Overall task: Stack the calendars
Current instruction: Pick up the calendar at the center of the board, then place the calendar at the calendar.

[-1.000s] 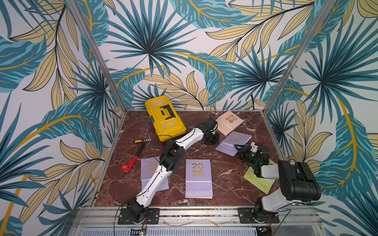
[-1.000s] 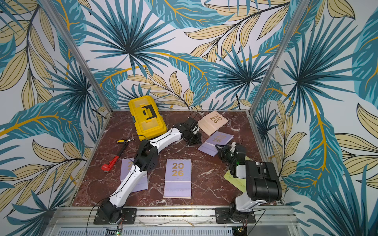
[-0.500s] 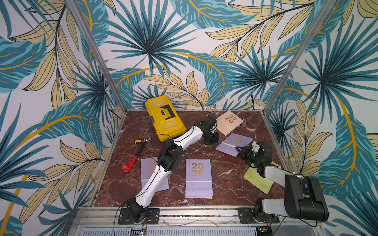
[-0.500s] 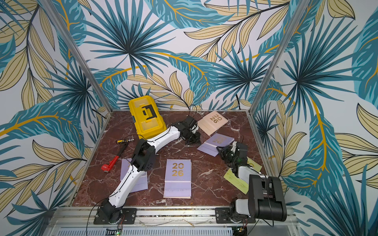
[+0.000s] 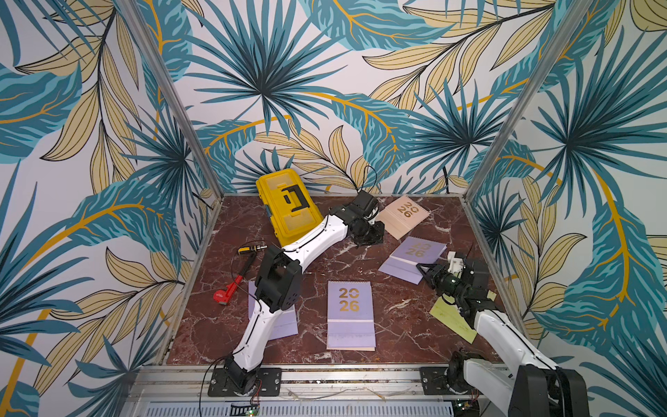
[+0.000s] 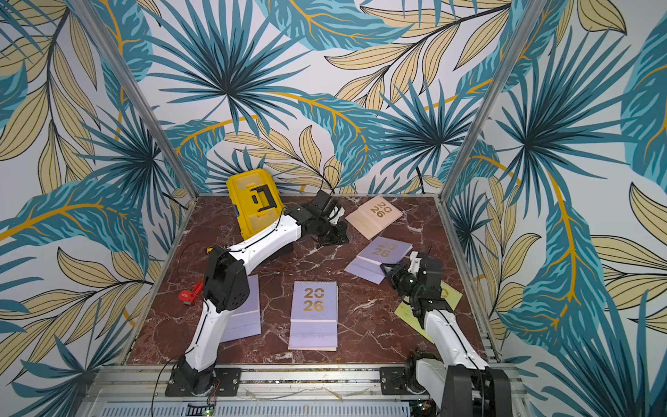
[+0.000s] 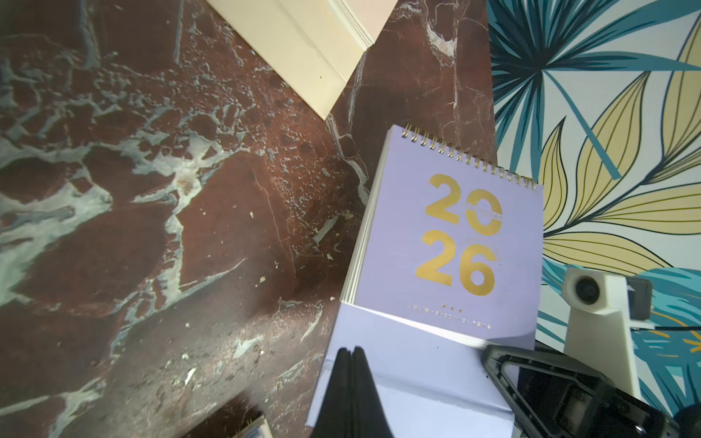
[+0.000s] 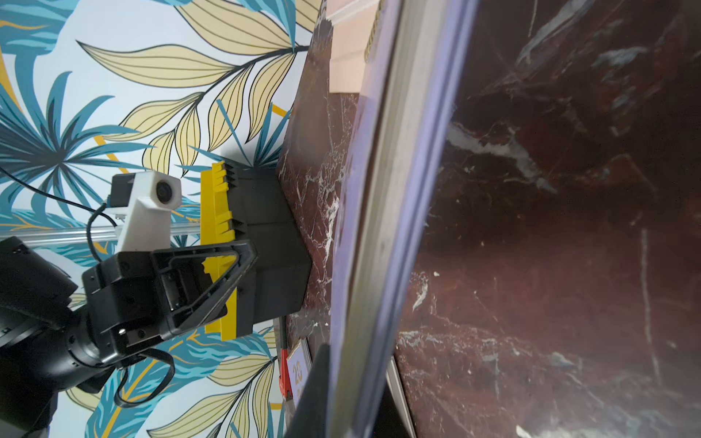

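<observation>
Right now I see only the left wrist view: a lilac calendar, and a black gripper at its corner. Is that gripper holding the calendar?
Observer: It seems so. In the right wrist view the edge of the lilac calendar runs between the jaws of the right gripper.
Operator: Are more calendars toward the front?
Observer: Yes. In both top views a second lilac calendar lies flat toward the front, untouched.
Operator: Any others?
Observer: A lime green calendar lies flat, partly hidden under the right arm.
</observation>
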`<state>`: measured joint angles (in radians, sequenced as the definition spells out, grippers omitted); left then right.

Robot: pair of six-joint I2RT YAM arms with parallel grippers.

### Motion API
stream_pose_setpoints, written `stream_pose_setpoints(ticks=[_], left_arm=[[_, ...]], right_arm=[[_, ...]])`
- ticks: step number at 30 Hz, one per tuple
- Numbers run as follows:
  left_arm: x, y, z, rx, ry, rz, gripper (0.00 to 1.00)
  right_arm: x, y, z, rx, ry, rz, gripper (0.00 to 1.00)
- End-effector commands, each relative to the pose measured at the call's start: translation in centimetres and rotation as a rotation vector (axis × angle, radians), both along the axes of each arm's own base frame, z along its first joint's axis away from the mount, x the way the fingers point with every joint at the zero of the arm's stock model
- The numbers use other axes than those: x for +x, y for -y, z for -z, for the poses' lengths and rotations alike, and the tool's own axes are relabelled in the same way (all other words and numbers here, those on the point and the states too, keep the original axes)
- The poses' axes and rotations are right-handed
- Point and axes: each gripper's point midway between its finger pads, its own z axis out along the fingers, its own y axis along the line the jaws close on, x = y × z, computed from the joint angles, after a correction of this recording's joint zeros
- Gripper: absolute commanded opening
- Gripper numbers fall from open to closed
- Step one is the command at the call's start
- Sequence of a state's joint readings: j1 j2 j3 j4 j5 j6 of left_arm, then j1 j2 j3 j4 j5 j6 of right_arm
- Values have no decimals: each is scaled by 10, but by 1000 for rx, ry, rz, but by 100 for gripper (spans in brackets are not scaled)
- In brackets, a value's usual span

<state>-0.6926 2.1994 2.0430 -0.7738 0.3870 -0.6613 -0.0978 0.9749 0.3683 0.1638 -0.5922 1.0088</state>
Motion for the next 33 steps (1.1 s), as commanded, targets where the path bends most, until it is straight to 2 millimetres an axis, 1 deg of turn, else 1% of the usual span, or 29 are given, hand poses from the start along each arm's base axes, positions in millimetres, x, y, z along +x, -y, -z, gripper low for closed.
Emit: stream_pose_setpoints(ticks=[1, 5, 9, 15, 18, 25, 31, 33], left_arm=[[-9, -11, -14, 4, 52, -10, 0], [-25, -29, -20, 9, 63, -27, 0], [-42, -45, -20, 13, 65, -44, 0], [-67, -70, -18, 28, 65, -66, 0], [-77, -82, -19, 35, 72, -78, 0], [-94, -103, -15, 55, 73, -110, 0], [-108, -122, -4, 85, 62, -137, 0], [-110, -127, -4, 88, 64, -146, 0]], right_arm=[[-20, -17, 0, 8, 6, -69, 0], [-40, -36, -5, 16, 23, -117, 0], [-58, -57, -5, 41, 27, -171, 0], [-81, -80, -6, 69, 58, -260, 0], [-88, -91, -8, 80, 66, -305, 0], [-101, -127, -8, 84, 90, -414, 0], [-109, -170, -11, 99, 126, -545, 0], [-108, -178, -11, 110, 139, -563, 0]])
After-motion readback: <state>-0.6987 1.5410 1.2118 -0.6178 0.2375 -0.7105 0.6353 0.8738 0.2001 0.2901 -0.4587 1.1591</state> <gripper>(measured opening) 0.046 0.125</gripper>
